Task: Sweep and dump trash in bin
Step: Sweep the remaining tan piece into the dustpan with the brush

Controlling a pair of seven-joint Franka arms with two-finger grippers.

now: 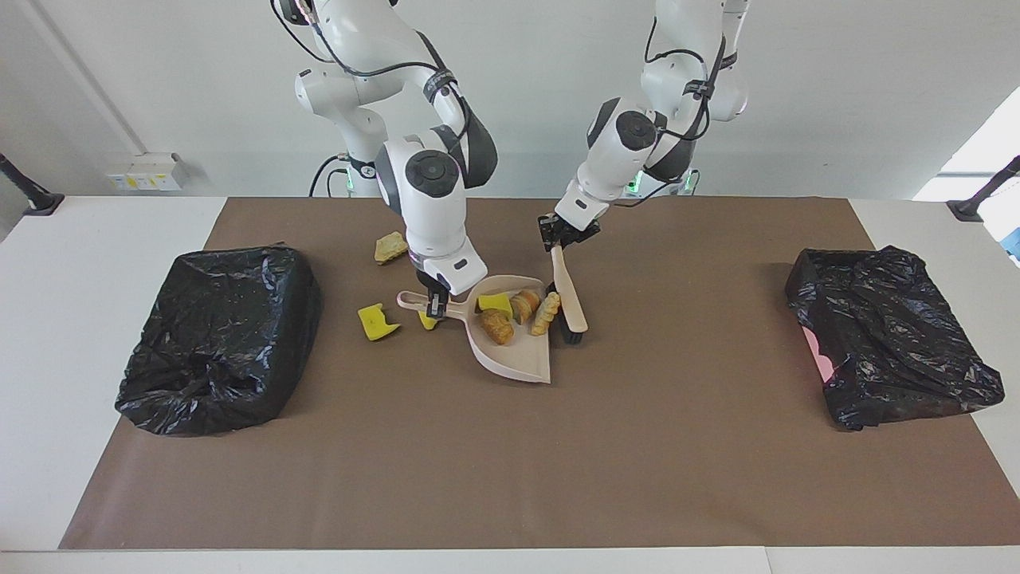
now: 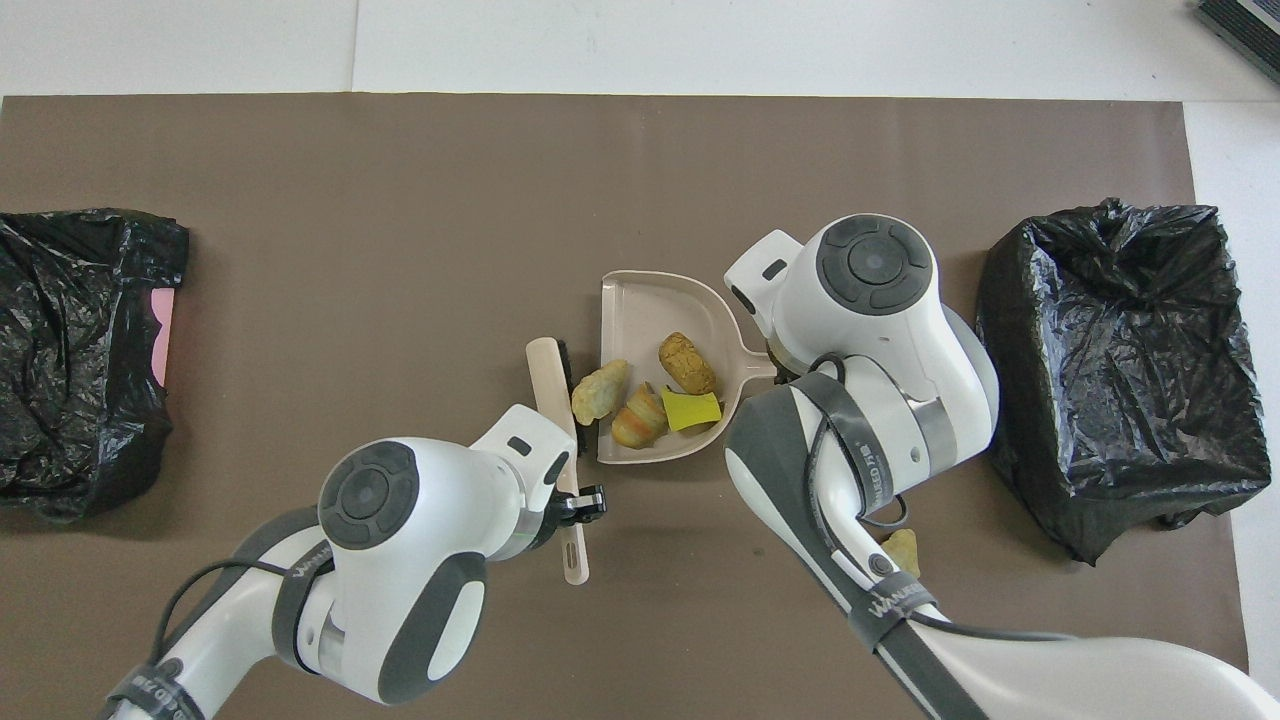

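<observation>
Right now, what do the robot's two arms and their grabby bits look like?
Both arms are glossy white with rounded, bulgy joints. Each joint has a dark grey round cap and grey bands, and black cables loop along the outside. Grey lettering runs along the forearms in the overhead view. Green lights glow at the bases. The left gripper and right gripper are small, black and boxy, with short black fingers.

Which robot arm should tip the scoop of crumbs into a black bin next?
The right arm, probably: its pincer already grips the dustpan handle, and a black bin sits at its end. The left pincer holds the brush.
</observation>
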